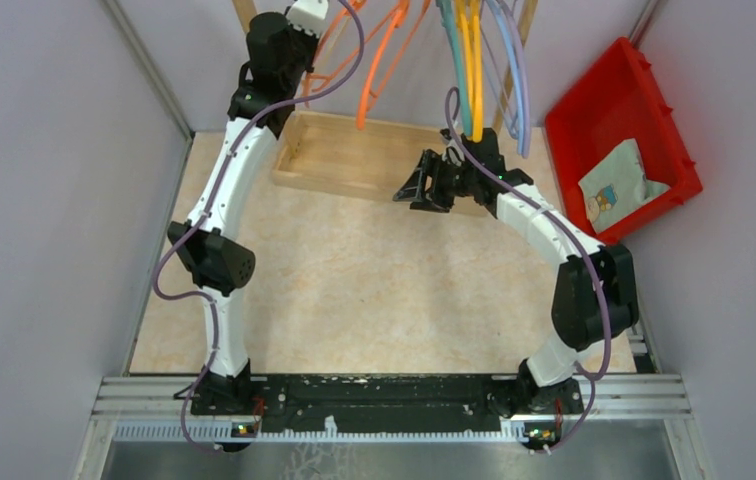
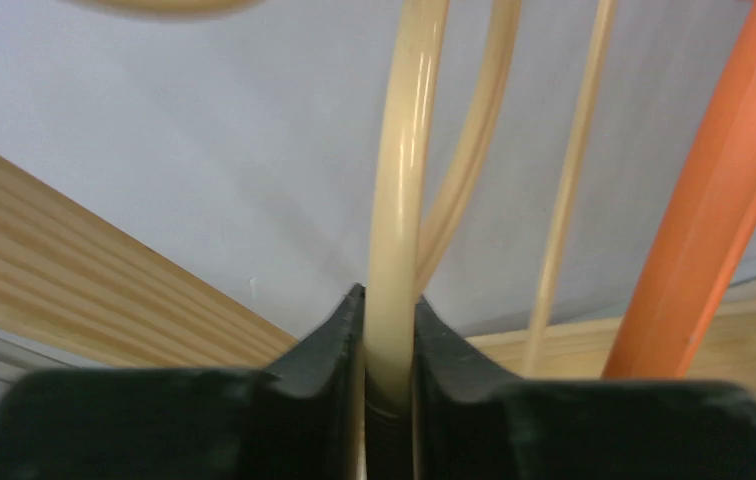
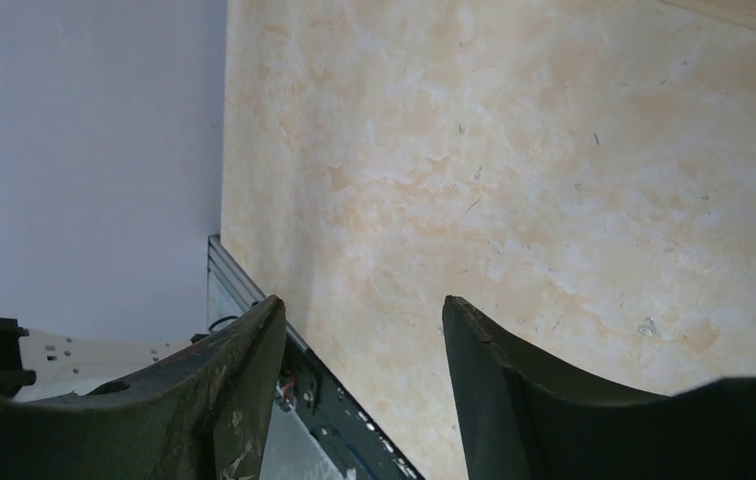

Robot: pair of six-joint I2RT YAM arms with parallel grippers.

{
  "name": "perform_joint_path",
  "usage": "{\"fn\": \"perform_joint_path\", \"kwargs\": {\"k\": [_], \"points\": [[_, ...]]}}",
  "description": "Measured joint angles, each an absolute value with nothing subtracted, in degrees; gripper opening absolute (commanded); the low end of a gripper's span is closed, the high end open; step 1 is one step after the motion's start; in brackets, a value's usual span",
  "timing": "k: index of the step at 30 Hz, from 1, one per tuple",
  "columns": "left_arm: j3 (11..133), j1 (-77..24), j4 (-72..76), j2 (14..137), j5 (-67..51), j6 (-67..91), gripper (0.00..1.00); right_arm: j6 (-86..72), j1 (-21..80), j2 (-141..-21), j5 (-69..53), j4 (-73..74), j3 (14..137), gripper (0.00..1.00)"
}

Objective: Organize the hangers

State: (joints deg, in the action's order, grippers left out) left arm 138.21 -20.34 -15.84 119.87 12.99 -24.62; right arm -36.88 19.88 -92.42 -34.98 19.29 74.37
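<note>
Beige hanger [image 2: 395, 200], thin and glossy, sits clamped in the left end effector [image 2: 389, 315]; right end effector [image 3: 364, 320] gapes.

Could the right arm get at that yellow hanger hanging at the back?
Probably yes: the right gripper is open and empty, and the yellow hanger dangles near its wrist, though the gripper faces away and would need turning.

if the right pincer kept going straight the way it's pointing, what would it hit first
Most likely the bare beige marbled tabletop. In the right wrist view the open right pincer points down at it, with nothing between its fingers or ahead. Depth is hard to judge, so how soon is unclear.
</note>
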Motion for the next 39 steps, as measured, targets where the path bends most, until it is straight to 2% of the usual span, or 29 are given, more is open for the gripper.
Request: {"fn": "perform_joint_path", "kwargs": {"k": [1,2,12,16,18,24,26,33,36,39], "points": [[138.45,-20.21,-16.16,120.09,12.60,-24.43,0.52,-37.04,19.81,-92.47,-35.11,19.29,74.37,0.59],[138.56,-20.21,-16.53,120.29,12.25,-24.16,0.60,-37.12,19.70,-92.53,-35.29,19.29,74.37,0.59],[138.41,-19.20,-16.95,120.46,9.37,-20.82,0.99,-37.69,19.20,-93.06,-36.53,18.98,74.37,0.62],[132.40,-18.20,-16.43,116.53,7.70,-18.76,1.00,-37.43,19.20,-93.19,-36.62,18.98,74.37,0.64],[127.09,-17.47,-16.23,112.60,6.22,-17.43,1.00,-36.99,19.20,-93.19,-36.58,19.14,74.37,0.71],[113.25,-16.19,-15.55,99.50,2.98,-14.96,1.00,-34.04,19.20,-93.19,-35.22,20.64,74.37,0.77],[110.85,-16.19,-15.57,96.23,2.37,-14.50,1.00,-32.49,19.20,-93.19,-34.04,21.23,74.37,0.81],[102.48,-15.20,-16.32,87.50,-0.38,-11.38,1.00,-25.80,19.20,-93.06,-28.71,22.87,72.69,0.86],[98.00,-14.85,-16.82,84.64,-1.17,-10.20,1.00,-23.92,19.20,-92.55,-26.87,22.98,70.41,0.95],[92.77,-14.11,-17.10,81.67,-1.85,-8.86,1.00,-22.22,19.22,-91.48,-25.10,23.20,68.20,0.97]]}}
